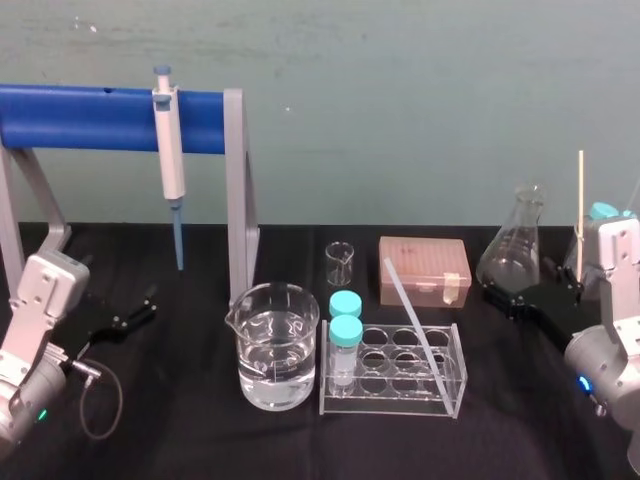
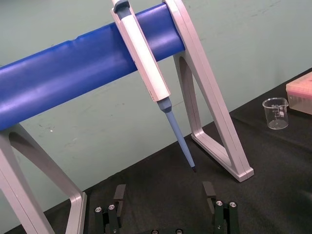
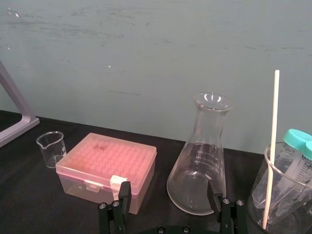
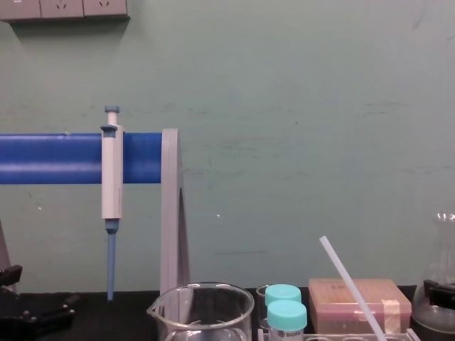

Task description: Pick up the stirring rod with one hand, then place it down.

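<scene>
Neither tool holds the stirring rod (image 1: 421,335) yet. It leans across the clear rack (image 1: 392,398) between them, nearer my right tool (image 3: 168,190). I judge the clean move is to close across the rod's free upper stretch, then draw it out along its slant so the light rack does not tip or the tubes get knocked.

My left tool (image 2: 164,190) sits low over the counter, jaws apart, below the hanging pipette (image 1: 172,150). Between the tools, a large beaker (image 1: 305,330) holds clear liquid well up its wall, and a small beaker (image 1: 340,262) looks empty. The rack carries two teal-capped tubes (image 1: 346,330). A shut pink box (image 1: 425,268) and a seemingly empty flask (image 1: 515,245) stand just ahead of my right tool, whose jaws are apart. Beside it, a beaker (image 3: 279,200) holds capped tubes and a pale stick (image 3: 272,146).
</scene>
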